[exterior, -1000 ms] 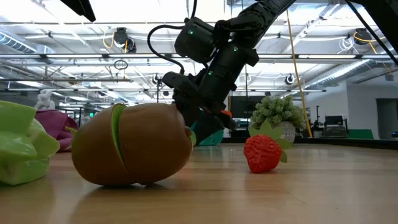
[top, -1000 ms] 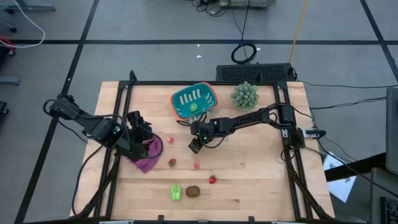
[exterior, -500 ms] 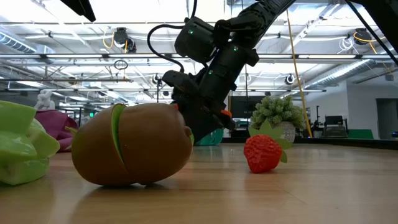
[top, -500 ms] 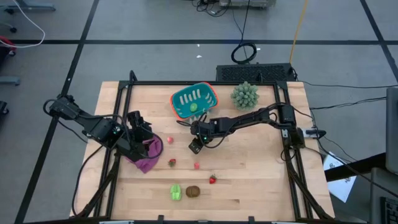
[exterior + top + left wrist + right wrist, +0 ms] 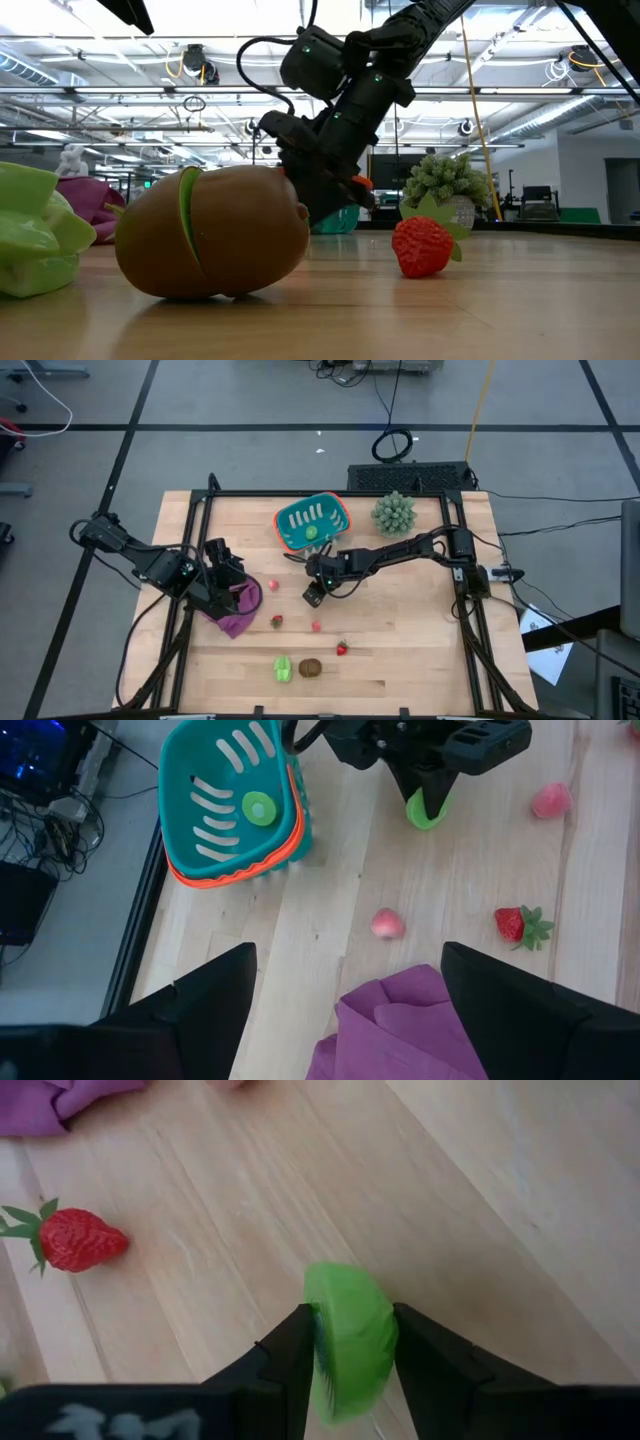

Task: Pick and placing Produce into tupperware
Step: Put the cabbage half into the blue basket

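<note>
Right gripper: seen at the centre of the high view, just below the basket; its two dark fingers are closed on a green piece, a smooth rounded disc held edge-on just above the wood.
Left gripper: placed at centre-left of the high view over the cloth; jaws are spread wide, nothing is held.
Basket: teal plastic, rounded rectangle with slotted walls and an orange-red under-rim, set at upper centre; a green slice is seen lying inside it.
Table: pale wooden planks with visible grain, framed by black rails.
Cloth: purple, soft and crumpled, at centre-left, partly covered by the left gripper.
Loose produce: a pink piece lies just right of the cloth; a strawberry, a small pink piece and a second strawberry are strung across lower centre.
Front row: a light green lumpy piece and a brown oval with a green seam are set side by side at the bottom centre.
Plant: pale green, spiky, upper right of the basket.
Obstruction: in the low view the brown oval fills the foreground and hides part of the right gripper.
</note>
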